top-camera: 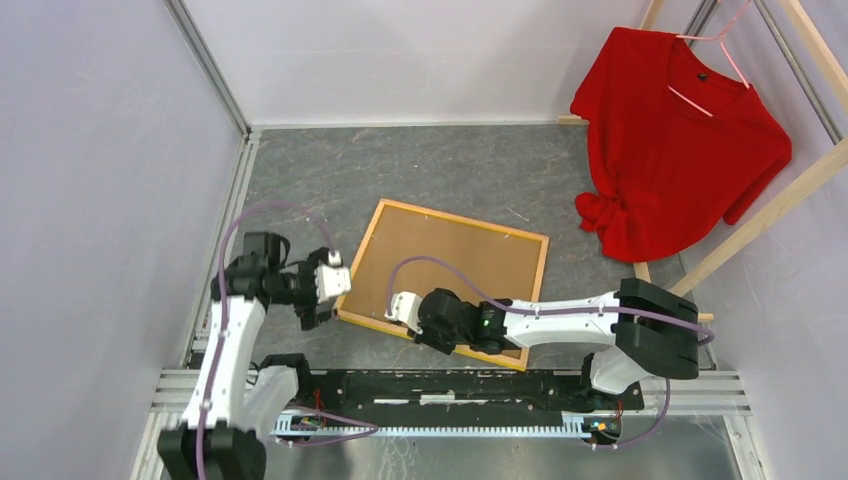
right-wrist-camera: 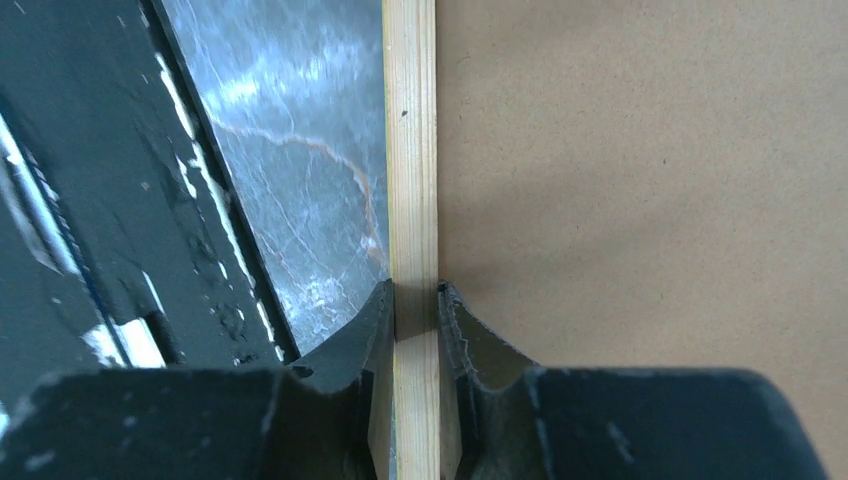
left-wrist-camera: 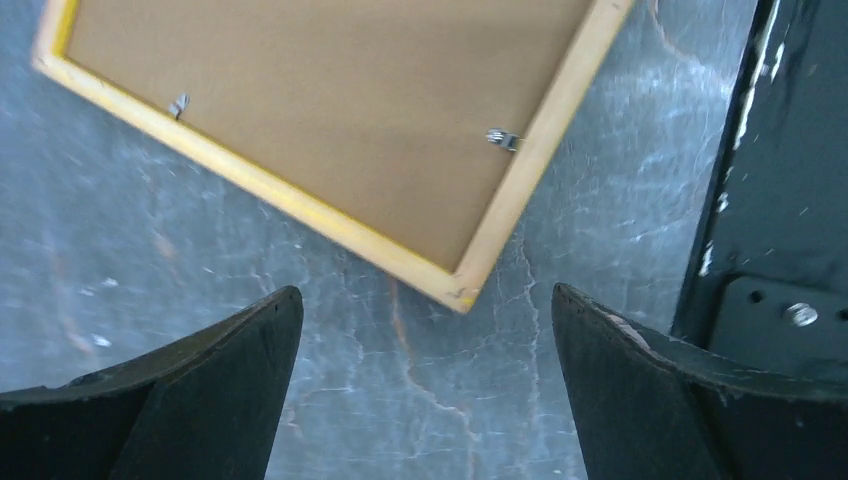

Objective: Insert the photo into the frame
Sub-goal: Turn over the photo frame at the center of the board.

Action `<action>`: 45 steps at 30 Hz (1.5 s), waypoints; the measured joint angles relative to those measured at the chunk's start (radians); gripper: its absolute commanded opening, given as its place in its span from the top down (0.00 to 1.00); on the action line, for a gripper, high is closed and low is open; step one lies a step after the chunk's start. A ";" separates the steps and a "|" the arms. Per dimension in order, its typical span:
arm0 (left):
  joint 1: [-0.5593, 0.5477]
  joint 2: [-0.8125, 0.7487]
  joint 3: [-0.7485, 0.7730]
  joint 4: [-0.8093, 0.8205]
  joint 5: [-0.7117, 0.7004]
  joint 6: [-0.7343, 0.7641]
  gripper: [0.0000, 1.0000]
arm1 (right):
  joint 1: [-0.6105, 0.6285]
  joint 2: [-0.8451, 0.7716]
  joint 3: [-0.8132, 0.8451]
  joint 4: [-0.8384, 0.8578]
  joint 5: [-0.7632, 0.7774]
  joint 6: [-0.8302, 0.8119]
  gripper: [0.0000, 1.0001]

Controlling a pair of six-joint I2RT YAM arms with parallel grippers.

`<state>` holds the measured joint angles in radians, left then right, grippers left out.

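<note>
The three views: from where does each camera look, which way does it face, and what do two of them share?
Top external: above and behind the arms, looking down on the table; both arms show.
Left wrist: on the left arm, facing down at a frame corner; open left gripper shows.
Right wrist: on the right arm, looking along a frame rail; right gripper shut on it.
Shared: both wrist views show the frame's brown backing.
</note>
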<state>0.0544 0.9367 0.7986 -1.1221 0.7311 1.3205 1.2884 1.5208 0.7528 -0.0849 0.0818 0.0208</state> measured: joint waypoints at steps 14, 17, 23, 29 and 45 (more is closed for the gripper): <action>-0.011 -0.505 -0.353 0.198 0.045 0.529 0.01 | -0.114 0.000 0.306 -0.188 -0.116 0.008 1.00; -0.011 -0.501 -0.401 0.301 0.071 0.600 0.06 | -0.124 0.000 0.322 -0.208 -0.135 0.008 1.00; -0.029 -0.432 -0.462 0.506 0.103 0.695 0.15 | -0.137 0.005 0.341 -0.240 -0.161 0.008 1.00; -0.126 -0.367 -0.473 0.644 0.084 0.724 0.40 | -0.154 0.014 0.355 -0.243 -0.184 0.011 1.00; -0.227 -0.296 -0.446 0.710 -0.024 0.659 0.65 | -0.156 -0.092 0.367 -0.241 -0.040 -0.101 0.35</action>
<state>-0.1730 0.6411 0.3531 -0.4118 0.7071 1.9797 1.1328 1.4284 1.1202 -0.3256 0.0418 -0.0799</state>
